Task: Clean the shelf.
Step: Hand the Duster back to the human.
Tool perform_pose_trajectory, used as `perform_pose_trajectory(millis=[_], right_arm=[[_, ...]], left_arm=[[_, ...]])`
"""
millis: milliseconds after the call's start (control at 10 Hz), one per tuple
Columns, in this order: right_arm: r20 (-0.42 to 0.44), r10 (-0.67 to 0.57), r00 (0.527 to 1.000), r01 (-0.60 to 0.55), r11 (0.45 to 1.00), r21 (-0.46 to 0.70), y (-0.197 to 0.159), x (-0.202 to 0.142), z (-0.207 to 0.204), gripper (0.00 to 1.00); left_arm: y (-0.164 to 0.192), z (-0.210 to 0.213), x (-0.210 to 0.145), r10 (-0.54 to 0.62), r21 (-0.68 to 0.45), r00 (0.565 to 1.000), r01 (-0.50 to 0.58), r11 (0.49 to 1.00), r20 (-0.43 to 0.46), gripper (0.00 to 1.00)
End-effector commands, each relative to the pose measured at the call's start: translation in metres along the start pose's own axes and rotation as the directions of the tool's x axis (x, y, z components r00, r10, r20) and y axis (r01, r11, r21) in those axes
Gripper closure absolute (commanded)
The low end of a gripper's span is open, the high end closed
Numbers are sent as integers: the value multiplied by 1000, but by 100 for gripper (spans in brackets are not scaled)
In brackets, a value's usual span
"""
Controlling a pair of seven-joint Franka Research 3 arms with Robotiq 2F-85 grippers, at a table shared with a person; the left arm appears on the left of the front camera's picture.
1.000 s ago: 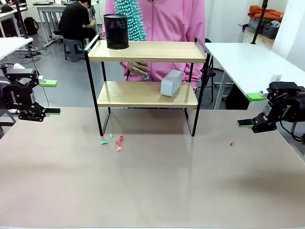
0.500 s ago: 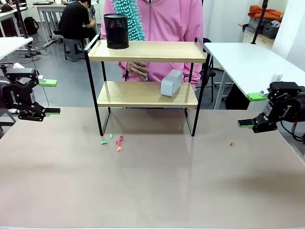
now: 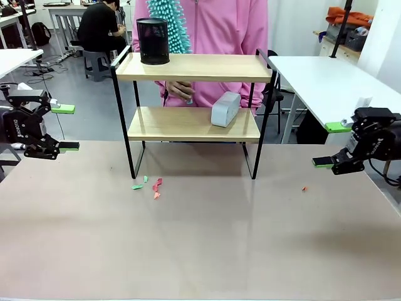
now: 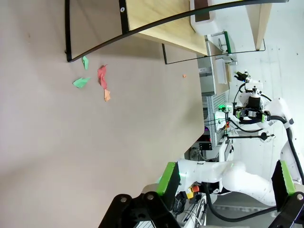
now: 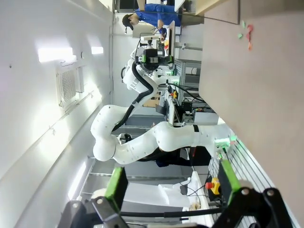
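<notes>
Green-padded left claw (image 3: 61,128) and right claw (image 3: 332,145) hang at opposite worktop (image 3: 200,251) edges, jaws spread wide, holding nothing and touching nothing. Paper scraps (image 3: 148,186) lie near the shelf's front left leg; the left wrist view shows them as green, red and orange bits (image 4: 95,79). The shelf (image 3: 194,94) stands mid-worktop at the far side, with a black mesh cup (image 3: 153,41) on the top board and a grey box (image 3: 225,109) on the lower one. Beyond it, a person's hand (image 3: 180,91) holds a teal duster (image 3: 168,22).
</notes>
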State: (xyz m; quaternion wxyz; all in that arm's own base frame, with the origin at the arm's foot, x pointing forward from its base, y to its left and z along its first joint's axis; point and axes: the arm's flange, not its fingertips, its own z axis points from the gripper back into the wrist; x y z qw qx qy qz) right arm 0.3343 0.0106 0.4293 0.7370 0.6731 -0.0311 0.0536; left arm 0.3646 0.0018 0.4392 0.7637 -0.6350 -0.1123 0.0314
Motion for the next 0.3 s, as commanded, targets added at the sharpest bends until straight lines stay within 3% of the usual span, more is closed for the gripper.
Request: perform_pose_trajectory(millis=[0,200], right_arm=[[-4,7,1000,-7,1000,-5,2,-2,2,0],[-4,7,1000,-7,1000,-5,2,-2,2,0]], left_arm=[[-4,3,-2,14,-11,1000,-14,1000,-2,0],[-4,3,-2,14,-11,1000,-14,1000,-2,0]])
